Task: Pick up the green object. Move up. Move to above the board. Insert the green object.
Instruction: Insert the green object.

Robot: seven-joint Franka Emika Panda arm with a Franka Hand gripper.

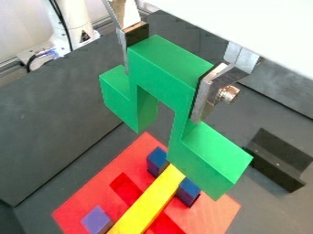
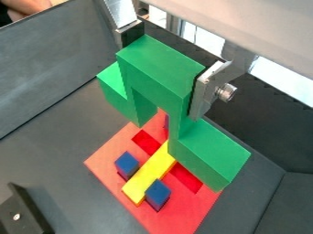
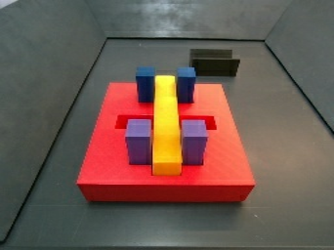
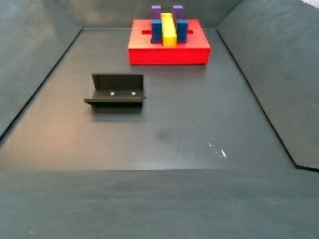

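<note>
Two silver fingers [image 1: 123, 55] of the tool [image 1: 171, 78] press on the raised centre arch of the green object [image 1: 166, 91], one on each side, so the tool is closed on this piece and holds it in the air. Both wrist views show this grip [image 2: 171, 78]; the green object [image 2: 159, 87] hangs above the board [image 2: 110, 155], not touching it, and it covers part of the board from the cameras. Neither side view shows the tool or the green piece.

On the board [image 3: 104, 171], a red square slab, a long yellow bar [image 3: 166, 122] lies along the middle. Two blue blocks [image 3: 146, 83] stand at one end of the bar, one on each side of it, and two purple blocks [image 3: 140, 142] stand at the other end in the same way. A recessed slot is open in the red surface beside the bar.

The fixture [image 4: 116, 91], a dark bracket, stands on the table [image 4: 187, 131], well apart from the board [image 4: 169, 51].
</note>
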